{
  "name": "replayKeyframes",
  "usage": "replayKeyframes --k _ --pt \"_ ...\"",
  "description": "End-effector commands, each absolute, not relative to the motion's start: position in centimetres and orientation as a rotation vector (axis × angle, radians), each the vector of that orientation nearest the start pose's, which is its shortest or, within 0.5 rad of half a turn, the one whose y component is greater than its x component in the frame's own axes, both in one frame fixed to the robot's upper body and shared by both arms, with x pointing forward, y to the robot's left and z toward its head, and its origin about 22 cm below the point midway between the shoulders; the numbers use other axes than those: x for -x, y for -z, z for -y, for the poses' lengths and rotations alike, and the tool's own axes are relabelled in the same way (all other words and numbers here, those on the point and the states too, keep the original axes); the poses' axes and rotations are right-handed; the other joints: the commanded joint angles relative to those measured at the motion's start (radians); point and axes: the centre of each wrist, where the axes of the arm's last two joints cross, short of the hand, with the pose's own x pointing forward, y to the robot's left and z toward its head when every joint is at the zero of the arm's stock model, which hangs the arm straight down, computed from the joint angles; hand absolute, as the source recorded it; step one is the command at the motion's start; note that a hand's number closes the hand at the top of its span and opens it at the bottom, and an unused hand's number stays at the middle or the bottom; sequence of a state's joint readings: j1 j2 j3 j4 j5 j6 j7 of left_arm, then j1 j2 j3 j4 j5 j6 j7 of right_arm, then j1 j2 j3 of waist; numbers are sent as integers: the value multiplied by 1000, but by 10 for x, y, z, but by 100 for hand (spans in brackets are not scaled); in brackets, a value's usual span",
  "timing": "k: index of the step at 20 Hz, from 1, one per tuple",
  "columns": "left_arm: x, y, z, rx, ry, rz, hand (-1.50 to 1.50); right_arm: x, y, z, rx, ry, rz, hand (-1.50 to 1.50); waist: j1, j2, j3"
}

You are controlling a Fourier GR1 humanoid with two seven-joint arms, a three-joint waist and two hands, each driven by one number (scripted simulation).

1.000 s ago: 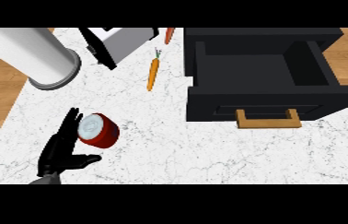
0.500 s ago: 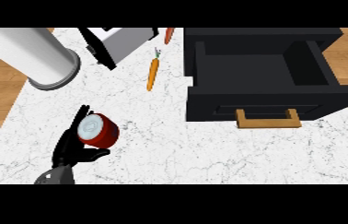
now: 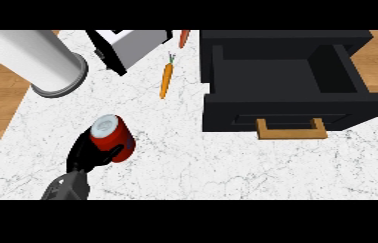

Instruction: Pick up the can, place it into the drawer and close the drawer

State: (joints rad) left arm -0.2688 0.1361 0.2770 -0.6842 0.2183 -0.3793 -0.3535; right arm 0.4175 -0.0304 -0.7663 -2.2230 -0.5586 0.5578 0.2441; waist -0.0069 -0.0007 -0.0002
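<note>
The left robot hand [image 3: 90, 157] comes in from the lower left edge of the head view, and its black fingers and thumb are curled round the lower part of the red can [image 3: 112, 137], pinching it between them. The can sits directly against the hand on its upper right side, toward the middle of the desk [image 3: 184, 157]. Its silver top faces up and slightly away from the hand, so its long axis leans from the palm up and to the left; whether its base touches the desk I cannot tell, as the fingers hide it. No right robot hand shows, so the left one is the only hand at work.

The move ahead, as I judge it, turns on one relation: the open black drawer [image 3: 280, 77] lies well apart from the can, up and to the right, with its wooden handle [image 3: 291, 129] on the near front. The can must travel rightward and over that front wall before it can go down inside.

Between them lies a carrot [image 3: 167, 80], lengthwise toward the far edge. A large white cylinder [image 3: 40, 62] stands at the upper left.

No label or writing on the can can be read.
</note>
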Motion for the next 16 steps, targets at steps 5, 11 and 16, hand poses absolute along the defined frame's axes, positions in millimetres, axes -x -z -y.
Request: replayKeyframes --k 5,11,16 --pt "-271 108 -279 409 -141 1459 150 -52 -102 379 169 107 1766 -150 0 -2 1" --pt "-296 88 -255 302 -276 1533 150 -61 -115 370 167 129 1774 -150 -2 0 0" --pt "-300 51 -229 279 -322 1564 150 -61 -121 370 191 110 1769 -150 6 -3 1"
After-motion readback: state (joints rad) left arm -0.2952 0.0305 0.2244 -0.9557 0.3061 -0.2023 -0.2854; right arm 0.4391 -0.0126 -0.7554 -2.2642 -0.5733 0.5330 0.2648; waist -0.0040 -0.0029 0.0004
